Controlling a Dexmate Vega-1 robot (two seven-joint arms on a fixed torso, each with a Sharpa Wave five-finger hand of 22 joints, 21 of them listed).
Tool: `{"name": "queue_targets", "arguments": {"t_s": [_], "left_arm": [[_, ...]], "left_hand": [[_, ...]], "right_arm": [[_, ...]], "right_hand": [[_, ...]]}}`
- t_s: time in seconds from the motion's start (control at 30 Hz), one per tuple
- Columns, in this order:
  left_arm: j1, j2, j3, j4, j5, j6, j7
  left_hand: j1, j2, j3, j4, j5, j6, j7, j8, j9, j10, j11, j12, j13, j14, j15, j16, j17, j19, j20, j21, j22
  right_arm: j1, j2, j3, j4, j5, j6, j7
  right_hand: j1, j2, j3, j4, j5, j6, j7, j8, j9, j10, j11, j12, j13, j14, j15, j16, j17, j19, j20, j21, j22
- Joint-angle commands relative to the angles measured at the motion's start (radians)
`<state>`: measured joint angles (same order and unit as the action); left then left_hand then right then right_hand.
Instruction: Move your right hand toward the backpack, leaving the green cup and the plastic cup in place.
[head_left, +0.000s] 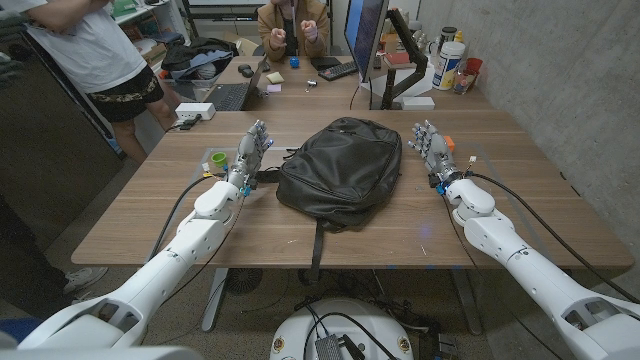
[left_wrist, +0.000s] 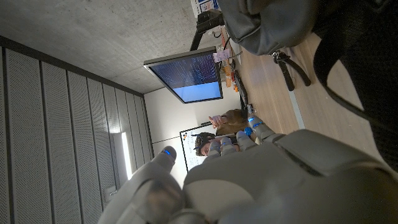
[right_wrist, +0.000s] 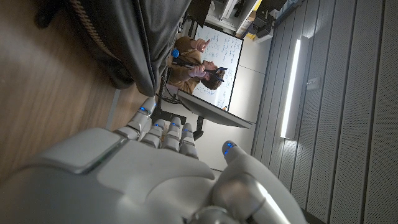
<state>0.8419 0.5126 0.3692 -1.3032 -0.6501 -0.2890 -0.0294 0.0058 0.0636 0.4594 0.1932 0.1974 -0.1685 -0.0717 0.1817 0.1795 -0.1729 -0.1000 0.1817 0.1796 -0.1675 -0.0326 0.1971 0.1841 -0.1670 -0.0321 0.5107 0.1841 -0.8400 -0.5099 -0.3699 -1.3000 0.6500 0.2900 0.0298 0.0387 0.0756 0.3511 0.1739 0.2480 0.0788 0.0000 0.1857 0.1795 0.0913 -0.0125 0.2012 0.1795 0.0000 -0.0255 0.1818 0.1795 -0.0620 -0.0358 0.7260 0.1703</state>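
Observation:
The black backpack (head_left: 340, 165) lies in the middle of the wooden table (head_left: 180, 215). My right hand (head_left: 432, 148) stands to its right, a short gap away, fingers apart and holding nothing. My left hand (head_left: 252, 150) stands close to the backpack's left side, also holding nothing. A green cup (head_left: 218, 159) sits just left of the left hand. A small orange thing (head_left: 449, 142) peeks out behind the right hand; I cannot tell what it is. The left wrist view shows the left hand (left_wrist: 249, 180) with the backpack (left_wrist: 273, 25) beyond it. The right wrist view shows the right hand (right_wrist: 155, 180) and the backpack (right_wrist: 124, 37).
A monitor (head_left: 365, 35) on a black arm, a laptop (head_left: 230, 95) and bottles (head_left: 450, 65) stand on the desk behind. A seated person (head_left: 292, 25) is at the back, and another person (head_left: 95, 55) stands at far left. A backpack strap (head_left: 318, 245) hangs over the front edge.

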Motion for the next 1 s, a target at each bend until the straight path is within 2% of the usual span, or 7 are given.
{"name": "queue_targets", "arguments": {"t_s": [0.03, 1.0], "left_arm": [[0.005, 0.003, -0.003, -0.001, -0.003, 0.001, 0.0], [-0.019, -0.01, 0.0, 0.039, -0.006, -0.006, -0.018]], "left_hand": [[0.0, 0.114, 0.003, 0.001, 0.004, -0.112, -0.004, 0.004, 0.003, -0.069, -0.005, 0.006, 0.001, -0.136, -0.072, 0.004, 0.004, -0.045, -0.104, 0.005, 0.003], [0.0, 0.115, 0.0, 0.0, 0.005, -0.11, -0.005, 0.005, 0.003, -0.067, -0.007, 0.007, 0.001, -0.136, -0.072, 0.004, 0.004, -0.045, -0.103, 0.002, 0.003]], "right_arm": [[0.006, 0.002, -0.003, 0.004, -0.002, -0.003, 0.002], [0.034, 0.003, -0.006, 0.017, -0.014, -0.003, 0.003]], "right_hand": [[0.0, 0.091, 0.008, -0.002, 0.004, 0.006, 0.0, 0.004, 0.005, 0.007, -0.001, 0.006, 0.004, -0.001, -0.035, 0.005, 0.002, -0.01, -0.085, 0.005, 0.003], [0.0, 0.09, 0.014, -0.004, 0.004, 0.008, -0.006, 0.005, 0.005, 0.009, 0.003, 0.007, 0.004, 0.005, -0.03, 0.006, 0.001, -0.003, -0.08, -0.003, 0.003]]}}
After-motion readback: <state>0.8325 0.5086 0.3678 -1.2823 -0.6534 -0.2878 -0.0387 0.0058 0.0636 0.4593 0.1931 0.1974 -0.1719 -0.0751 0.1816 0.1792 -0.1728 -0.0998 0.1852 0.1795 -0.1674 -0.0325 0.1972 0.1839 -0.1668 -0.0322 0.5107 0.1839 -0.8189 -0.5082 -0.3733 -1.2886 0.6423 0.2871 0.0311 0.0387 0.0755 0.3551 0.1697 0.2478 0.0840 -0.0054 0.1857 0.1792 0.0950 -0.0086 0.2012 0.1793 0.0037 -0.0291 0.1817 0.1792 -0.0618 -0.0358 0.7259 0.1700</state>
